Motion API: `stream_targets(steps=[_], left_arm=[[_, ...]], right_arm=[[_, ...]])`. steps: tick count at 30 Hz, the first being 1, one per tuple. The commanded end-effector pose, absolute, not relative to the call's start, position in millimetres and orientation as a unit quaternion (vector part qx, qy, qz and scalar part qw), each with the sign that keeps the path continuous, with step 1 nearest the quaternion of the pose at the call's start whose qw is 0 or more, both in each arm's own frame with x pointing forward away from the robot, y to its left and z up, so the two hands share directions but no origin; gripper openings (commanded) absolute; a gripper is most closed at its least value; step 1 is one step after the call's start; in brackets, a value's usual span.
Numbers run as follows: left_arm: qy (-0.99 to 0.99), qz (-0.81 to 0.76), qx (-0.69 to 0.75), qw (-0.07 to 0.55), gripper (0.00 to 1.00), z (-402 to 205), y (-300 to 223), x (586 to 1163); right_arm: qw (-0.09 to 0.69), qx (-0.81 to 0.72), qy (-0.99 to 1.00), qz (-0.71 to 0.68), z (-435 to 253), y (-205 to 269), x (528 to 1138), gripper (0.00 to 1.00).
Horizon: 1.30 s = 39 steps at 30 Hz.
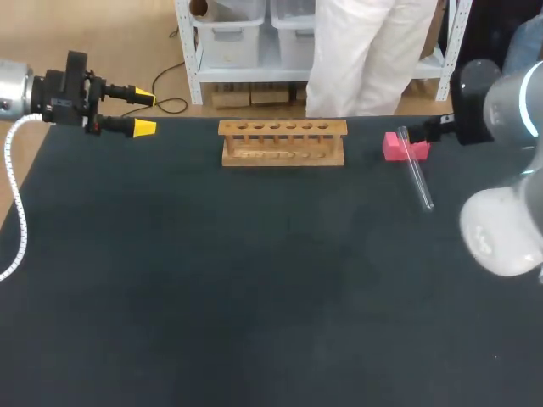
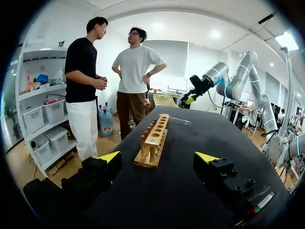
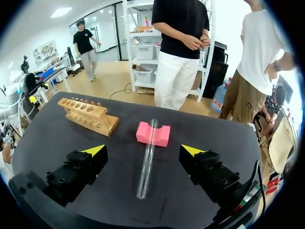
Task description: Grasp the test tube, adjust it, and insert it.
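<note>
Head view: clear glass tube (image 1: pixel 417 174) lies slanted on the table, top end propped on pink block (image 1: pixel 397 147), right of wooden rack (image 1: pixel 282 142) | left gripper (image 1: pixel 144 113) wide, far-left corner | right gripper (image 3: pixel 143 150) wide too, above tube, not touching

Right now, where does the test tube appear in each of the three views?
Head view: the test tube lies right of the wooden rack, its far end on the pink block.
Left wrist view: faint test tube beyond the wooden rack.
Right wrist view: test tube ahead of the right gripper, one end on the pink block.
Shared landmark: the wooden rack.
</note>
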<state>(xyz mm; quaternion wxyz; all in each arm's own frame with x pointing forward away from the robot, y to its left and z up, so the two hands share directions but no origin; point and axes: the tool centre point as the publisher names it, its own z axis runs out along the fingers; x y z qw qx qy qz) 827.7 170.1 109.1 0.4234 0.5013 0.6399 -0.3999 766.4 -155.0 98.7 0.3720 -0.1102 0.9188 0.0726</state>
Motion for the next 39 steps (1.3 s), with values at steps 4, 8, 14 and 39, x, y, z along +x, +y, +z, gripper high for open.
stream_targets(steps=[4,8,14,39], left_arm=[[0.640,-0.399,0.501,0.425,1.00,108.8,170.1,826.2],[0.640,-0.399,0.501,0.425,1.00,108.8,170.1,826.2],[0.640,-0.399,0.501,0.425,1.00,108.8,170.1,826.2],[0.640,-0.399,0.501,0.425,1.00,108.8,170.1,826.2]], right_arm=[[0.379,-0.032,0.920,-0.093,77.7,-154.8,777.5,1.00],[0.383,-0.032,0.919,-0.081,80.9,-156.0,777.2,1.00],[0.383,-0.032,0.919,-0.081,80.9,-156.0,777.2,1.00],[0.422,-0.077,0.902,-0.041,55.8,-153.7,778.5,1.00]])
